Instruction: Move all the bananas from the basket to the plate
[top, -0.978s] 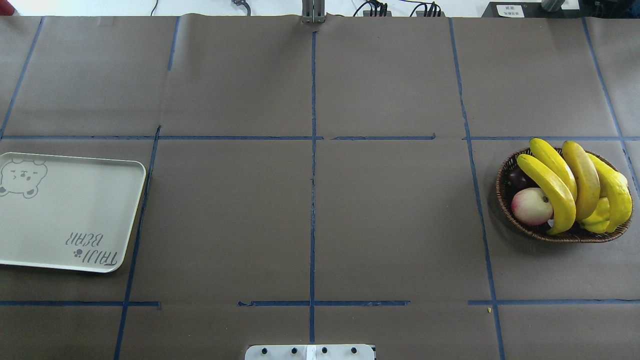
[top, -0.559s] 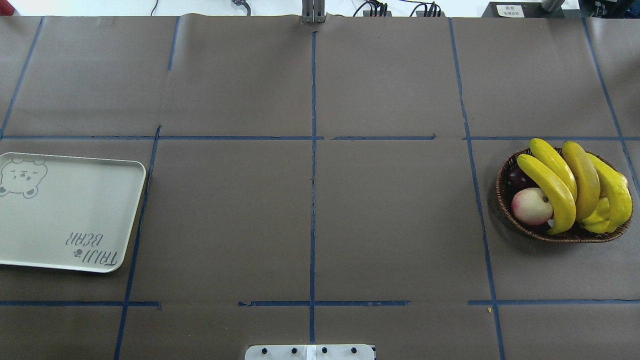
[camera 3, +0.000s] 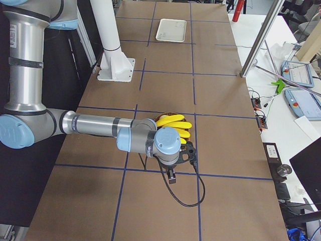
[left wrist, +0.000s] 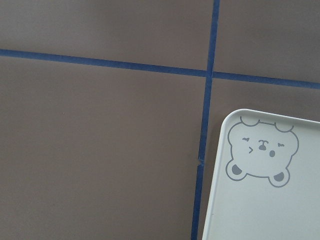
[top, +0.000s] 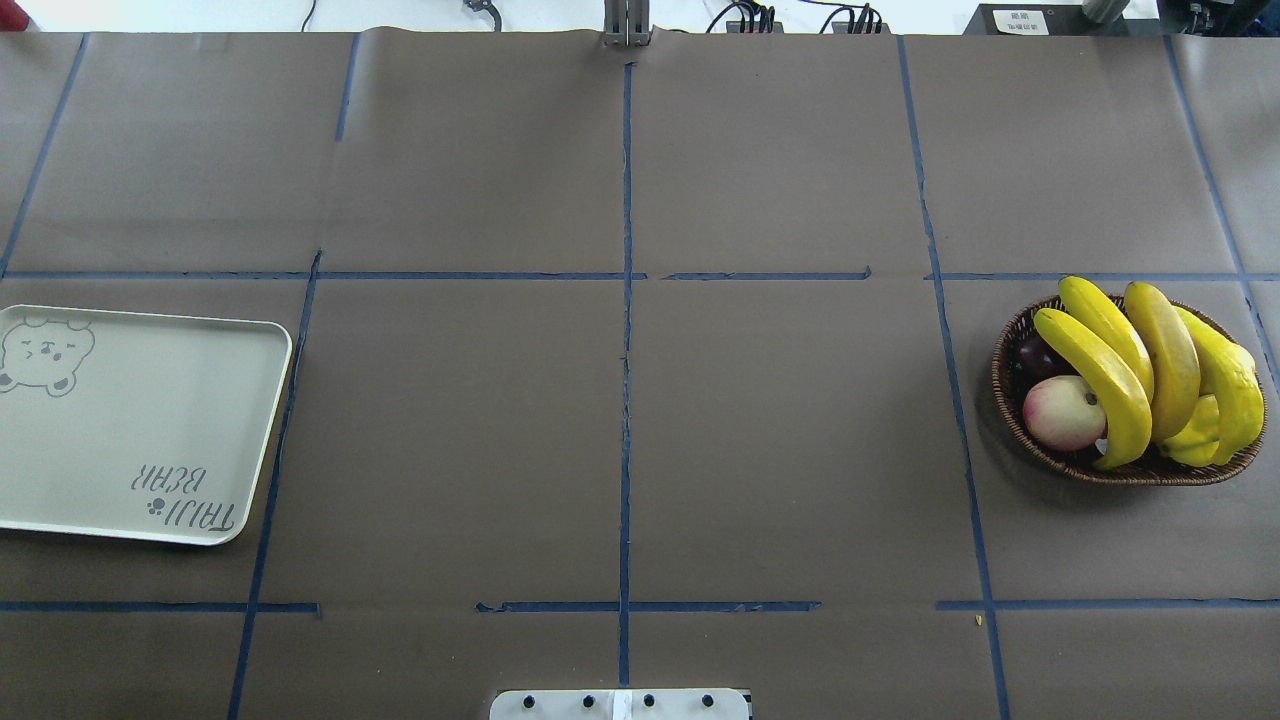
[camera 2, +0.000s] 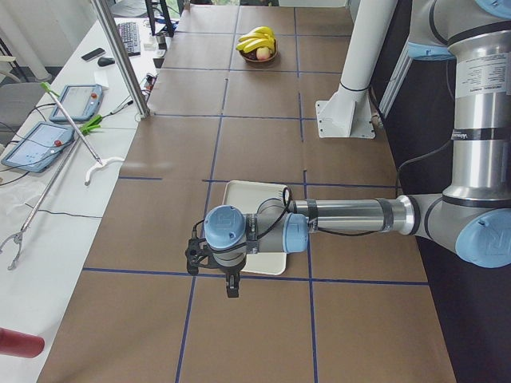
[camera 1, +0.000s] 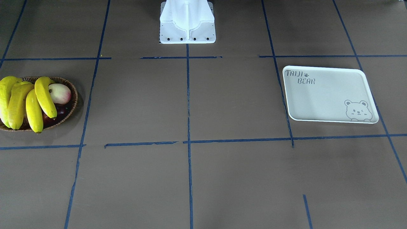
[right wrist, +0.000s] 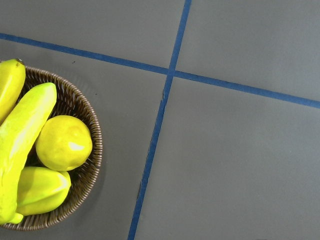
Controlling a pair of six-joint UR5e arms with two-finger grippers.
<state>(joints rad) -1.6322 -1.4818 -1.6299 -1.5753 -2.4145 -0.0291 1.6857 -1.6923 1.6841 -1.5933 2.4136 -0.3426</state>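
Left, my left side: the plate (top: 140, 420) lies flat on the table and bears nothing. Its outer edge is cut off by the overhead view's border. My left wrist view shows only its bear-face corner beside a crossing of blue tape lines. My left gripper (camera 2: 231, 289) hangs above the plate's near edge in the left side view. No closer view shows its fingers, so I cannot tell whether they are wide or narrow.

Centre: bare brown table cover between the two, ruled by tape. Plate and basket stand well apart, at opposite ends.

Right, my right side: the basket (top: 1150, 476) holds all four bananas (top: 1170, 360), stacked side by side with their tips past the rim. Beside them sit a pink-cream apple (top: 1063, 412) and a dark fruit (top: 1035, 355), mostly hidden. The stubby yellow-green fruits (right wrist: 63, 142) show clearly only in my right wrist view. My right gripper (camera 3: 171, 178) hangs near the basket, on its outer side. Its fingers show in no close view, so I cannot tell their spread.

Progress, as I judge it: nothing is transferred and four bananas are left. What lies beneath the pile is hidden. Neither arm appears in the overhead or front views.
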